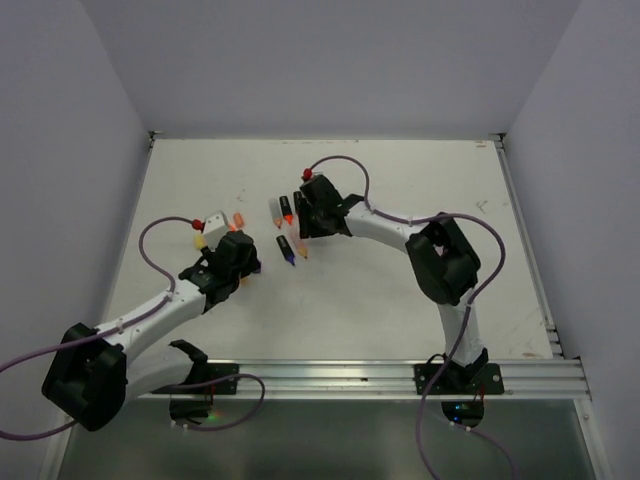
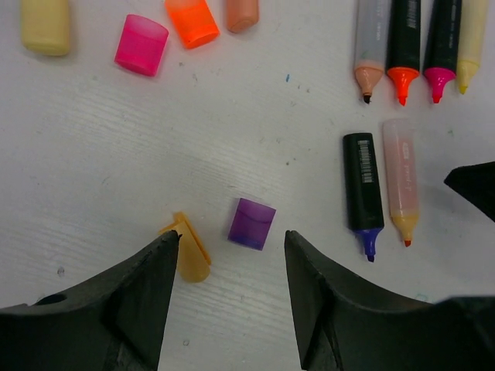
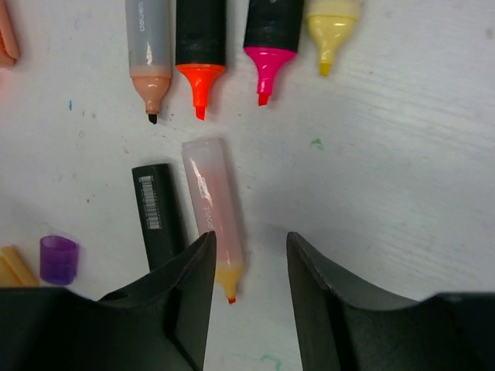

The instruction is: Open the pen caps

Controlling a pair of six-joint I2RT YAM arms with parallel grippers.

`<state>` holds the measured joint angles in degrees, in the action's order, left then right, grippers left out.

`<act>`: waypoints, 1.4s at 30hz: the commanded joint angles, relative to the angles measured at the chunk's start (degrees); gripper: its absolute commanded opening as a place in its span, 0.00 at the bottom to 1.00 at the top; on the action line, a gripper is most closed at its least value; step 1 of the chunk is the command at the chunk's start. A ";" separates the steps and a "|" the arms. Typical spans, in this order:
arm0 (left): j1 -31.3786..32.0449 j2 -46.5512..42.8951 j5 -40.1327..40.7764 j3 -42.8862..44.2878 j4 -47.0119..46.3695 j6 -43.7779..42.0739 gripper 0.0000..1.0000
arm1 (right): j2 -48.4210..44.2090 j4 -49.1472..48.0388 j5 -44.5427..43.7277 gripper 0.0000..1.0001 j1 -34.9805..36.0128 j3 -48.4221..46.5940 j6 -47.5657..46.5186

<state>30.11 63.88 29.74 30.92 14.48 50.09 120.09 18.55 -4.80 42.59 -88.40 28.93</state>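
Left gripper (image 2: 232,236): matte black, wedge-shaped fingers spread wide, gripping nothing.
Purple cap (image 2: 251,223): stubby translucent sleeve with squared sides, lying on the table in the gap between those fingers and touching neither.
Amber cap (image 2: 189,251): tapered, with a thin clip, just beside the finger on the left of that view.
Far caps: yellow cap (image 2: 46,25), pink cap (image 2: 141,45), orange cap (image 2: 192,21) and peach cap (image 2: 241,13), all smooth plastic, loosely in a row and well apart from the purple one.
Right gripper (image 3: 250,236): fingers parted and empty, over the tip of a frosted-barrel highlighter (image 3: 213,209).
Black highlighter (image 3: 158,212): barcode label, lying alongside the frosted one.
Upper highlighters (image 3: 201,46): four side by side, chisel tips bare.
Table (image 2: 116,154): white, fine-grained, scuffed.
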 commanded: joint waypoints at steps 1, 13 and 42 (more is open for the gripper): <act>0.04 -3.14 -0.64 1.96 -3.40 -3.15 0.60 | -11.43 2.90 -5.31 0.47 -6.26 3.12 2.34; 4.51 -4.20 -6.71 1.52 -11.75 -6.58 0.61 | -27.36 11.69 -11.47 0.51 -29.73 19.02 1.92; 6.72 0.28 -10.58 -0.95 -20.54 -7.63 0.61 | -27.02 4.31 -8.21 0.45 -38.90 35.14 -1.68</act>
<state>36.53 65.21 18.70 30.09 -3.62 43.70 92.01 25.65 -13.91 3.99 -53.69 28.23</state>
